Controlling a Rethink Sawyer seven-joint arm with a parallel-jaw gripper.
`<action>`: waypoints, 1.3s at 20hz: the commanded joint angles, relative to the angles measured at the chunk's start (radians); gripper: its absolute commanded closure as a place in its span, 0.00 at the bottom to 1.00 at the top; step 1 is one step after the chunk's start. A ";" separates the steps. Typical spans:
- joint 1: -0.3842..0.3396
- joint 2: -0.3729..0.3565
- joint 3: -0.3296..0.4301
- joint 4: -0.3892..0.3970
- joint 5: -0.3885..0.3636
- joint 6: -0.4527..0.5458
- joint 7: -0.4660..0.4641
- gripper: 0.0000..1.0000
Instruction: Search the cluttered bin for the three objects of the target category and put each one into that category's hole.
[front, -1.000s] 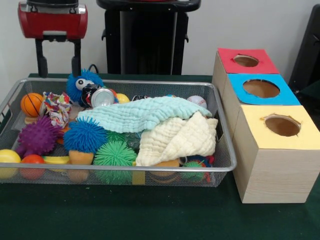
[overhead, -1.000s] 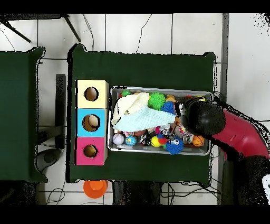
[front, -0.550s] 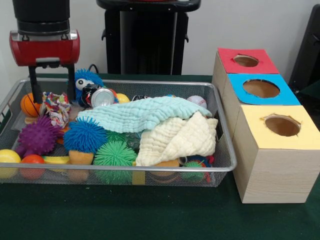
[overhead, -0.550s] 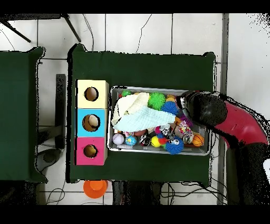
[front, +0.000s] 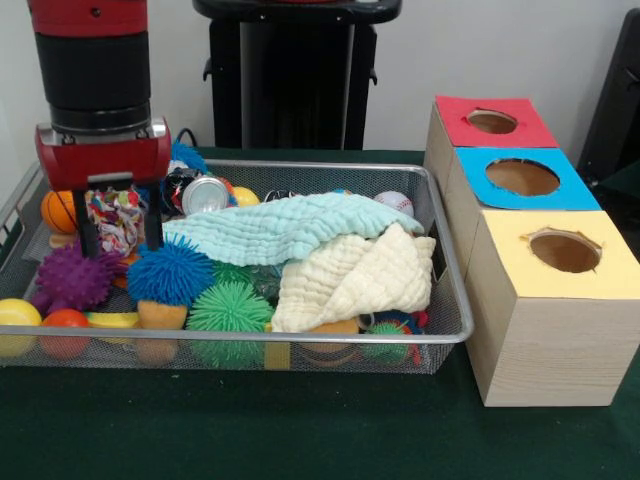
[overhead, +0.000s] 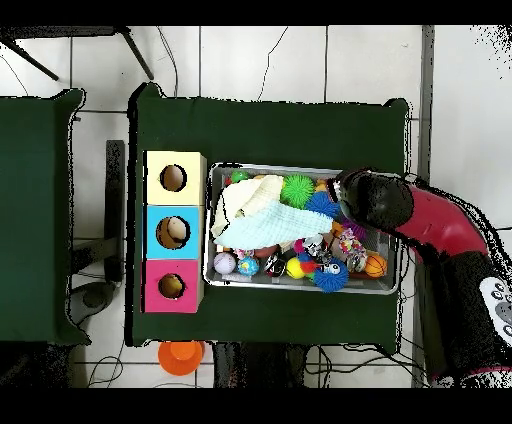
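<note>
A wire mesh bin (front: 300, 166) holds a jumble of toys under a teal cloth (front: 280, 226) and a cream cloth (front: 355, 276). My gripper (front: 120, 240) hangs open low in the bin's left part, its two black fingers (front: 153, 228) in front of a multicoloured rope toy (front: 115, 212). Just below them lie a purple spiky ball (front: 72, 280) and a blue spiky ball (front: 170, 270). A green spiky ball (front: 230, 310), a metal can (front: 206, 194), a small basketball (front: 56, 210) and a baseball (front: 393, 202) also show. In the overhead view the arm (overhead: 378, 203) covers the bin's (overhead: 300, 167) right end.
Three wooden boxes with round holes stand beside the bin: red (front: 493, 122), blue (front: 522, 177), yellow (front: 565, 250). From above they are yellow (overhead: 173, 178), blue (overhead: 173, 232), pink (overhead: 171, 286). A yellow ball (front: 15, 314) and a red ball (front: 65, 322) lie at the bin's front left corner.
My gripper has come down from above the bin's back rim and moved forward, so its open fingers now hang above the purple and blue spiky balls. The toys and cloths have not shifted.
</note>
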 joint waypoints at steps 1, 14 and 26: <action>-0.013 0.099 0.087 -0.032 -0.087 -0.047 -0.039 0.00; 0.009 0.181 0.043 -0.101 -0.168 0.019 -0.029 0.00; -0.004 0.262 0.047 -0.127 -0.207 0.033 -0.038 0.00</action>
